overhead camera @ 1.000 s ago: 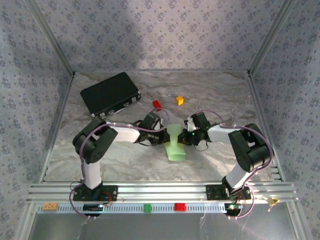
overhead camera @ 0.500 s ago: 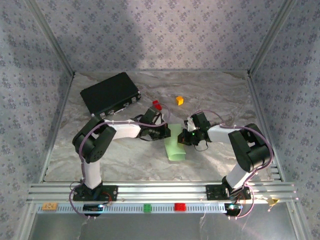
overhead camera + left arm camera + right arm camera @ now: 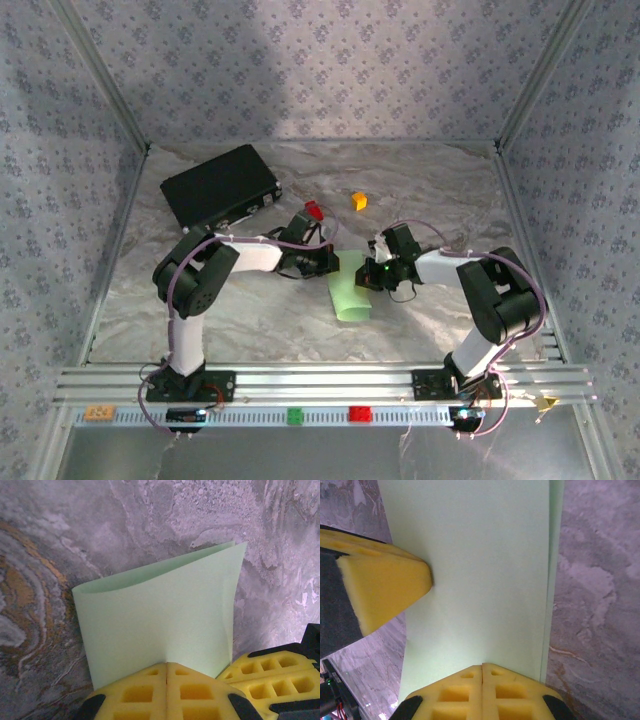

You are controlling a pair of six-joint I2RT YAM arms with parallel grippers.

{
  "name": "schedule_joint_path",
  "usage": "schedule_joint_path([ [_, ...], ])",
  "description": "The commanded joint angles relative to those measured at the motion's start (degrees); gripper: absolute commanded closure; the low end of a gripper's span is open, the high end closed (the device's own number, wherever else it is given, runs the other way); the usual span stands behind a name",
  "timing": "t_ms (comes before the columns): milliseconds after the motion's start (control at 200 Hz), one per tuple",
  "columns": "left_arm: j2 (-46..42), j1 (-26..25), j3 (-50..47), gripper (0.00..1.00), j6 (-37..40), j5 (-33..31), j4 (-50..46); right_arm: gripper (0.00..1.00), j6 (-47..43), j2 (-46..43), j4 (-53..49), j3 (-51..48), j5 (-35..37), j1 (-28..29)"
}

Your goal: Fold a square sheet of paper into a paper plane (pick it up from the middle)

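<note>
The square sheet of paper (image 3: 348, 298) is light green and lies folded in half as a long rectangle at the table's middle. In the left wrist view the paper (image 3: 160, 610) shows two layers, slightly apart at the far edge. My left gripper (image 3: 166, 664) is shut, its yellow tips resting on the sheet's far end. My right gripper (image 3: 482, 666) is also shut, tips pressed on the paper (image 3: 485, 570) from the opposite side. In the top view the left gripper (image 3: 336, 264) and right gripper (image 3: 362, 275) meet over the sheet's far end. No paper plane is in view.
A black case (image 3: 220, 187) lies at the back left. A red block (image 3: 314, 210) and an orange block (image 3: 359, 200) sit behind the grippers. Small green (image 3: 295, 415) and red (image 3: 359, 413) blocks rest on the front rail. Patterned walls enclose the marbled table (image 3: 250, 310).
The left arm has swung its elbow and drawn its gripper a little back and to the left along the sheet's far end. The right arm has stayed put.
</note>
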Motion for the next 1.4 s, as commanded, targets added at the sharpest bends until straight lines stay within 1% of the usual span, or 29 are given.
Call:
schedule_joint_path([
  [0, -0.50, 0.78, 1.59, 1.00, 1.72, 0.21, -2.99, 1.00, -0.76, 1.87, -7.03, -1.70, 5.81, -0.01],
  [105, -0.67, 1.08, 2.24, 1.00, 2.22, 1.73, -2.63, 1.00, -0.76, 1.74, -7.02, -1.71, 5.89, -0.02],
  [220, 1.34, 1.79, 2.83, 1.00, 2.62, 2.42, -2.73, 1.00, -0.76, 2.08, -6.89, -1.74, 5.84, -0.01],
  [365, 3.15, 3.62, 0.81, 1.00, -0.13, 3.28, 2.23, 1.00, -0.85, 2.36, -6.92, -1.70, 5.79, -0.04],
  [615, 2.83, 5.42, 1.50, 1.00, -2.37, -1.99, -1.08, 1.00, -1.10, 2.42, -7.22, -1.69, 5.88, -0.02],
  [845, 2.64, 6.49, 3.21, 1.00, -3.92, -3.82, -2.19, 1.00, -1.51, 2.52, -7.53, -1.70, 5.80, -0.10],
  [1094, 3.22, 7.02, 6.30, 1.00, -5.25, -7.14, -6.76, 1.00, -1.68, 2.48, -7.49, -1.72, 5.69, -0.24],
  [1239, 3.55, 6.97, 7.48, 1.00, -5.16, -6.80, -7.75, 1.00, -1.73, 2.35, -7.53, -1.70, 5.44, -0.25],
  [1394, 0.94, 6.46, 7.32, 1.00, -4.82, -6.57, -7.04, 1.00, -1.65, 2.35, -7.50, -1.78, 5.49, -0.19],
])
